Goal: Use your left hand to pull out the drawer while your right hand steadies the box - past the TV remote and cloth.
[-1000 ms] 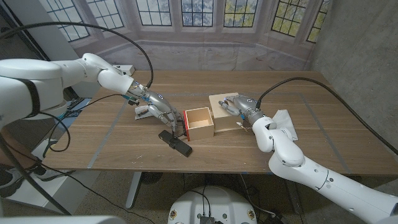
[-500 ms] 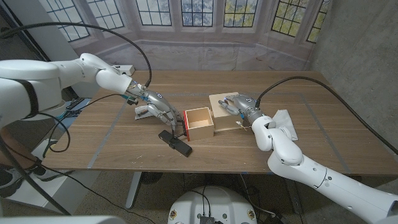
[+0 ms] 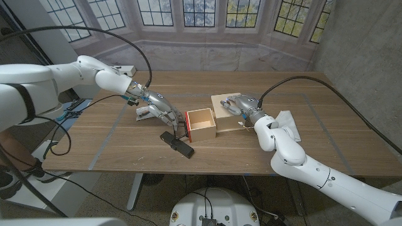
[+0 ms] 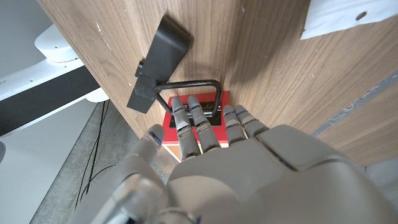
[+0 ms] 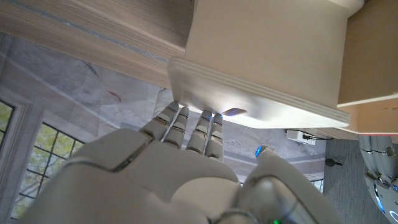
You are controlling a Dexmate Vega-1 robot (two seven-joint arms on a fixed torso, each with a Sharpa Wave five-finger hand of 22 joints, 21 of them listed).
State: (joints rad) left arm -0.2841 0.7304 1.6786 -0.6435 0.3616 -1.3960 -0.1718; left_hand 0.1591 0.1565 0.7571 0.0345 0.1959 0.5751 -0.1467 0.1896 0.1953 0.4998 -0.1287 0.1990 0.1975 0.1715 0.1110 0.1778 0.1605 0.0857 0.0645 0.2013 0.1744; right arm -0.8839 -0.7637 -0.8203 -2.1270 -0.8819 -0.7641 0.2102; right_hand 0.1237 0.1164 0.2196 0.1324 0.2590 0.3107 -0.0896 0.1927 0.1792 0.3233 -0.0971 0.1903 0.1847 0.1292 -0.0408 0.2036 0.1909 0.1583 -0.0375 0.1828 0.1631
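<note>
A pale wooden box (image 3: 227, 108) stands mid-table, its drawer (image 3: 201, 123) pulled out toward the left with the red front (image 3: 188, 126) showing. My left hand (image 3: 159, 111) reaches the drawer front. In the left wrist view its fingers (image 4: 194, 121) hook through the black wire handle (image 4: 196, 83) on the red front (image 4: 219, 99). My right hand (image 3: 242, 105) rests on top of the box, and its fingertips (image 5: 194, 121) press the box's pale edge (image 5: 261, 68). The black TV remote (image 3: 176, 144) lies just in front of the drawer. The white cloth (image 3: 287, 125) lies right of the box.
A small white sheet (image 4: 348, 15) lies on the table by my left hand (image 4: 249, 174). The remote (image 4: 158, 62) sits close to the table's front edge (image 3: 188, 171). Cables run from both arms. A window wall stands behind the table.
Almost nothing: my left upper arm has shifted slightly, while both hands, the drawer and the box stay where they were.
</note>
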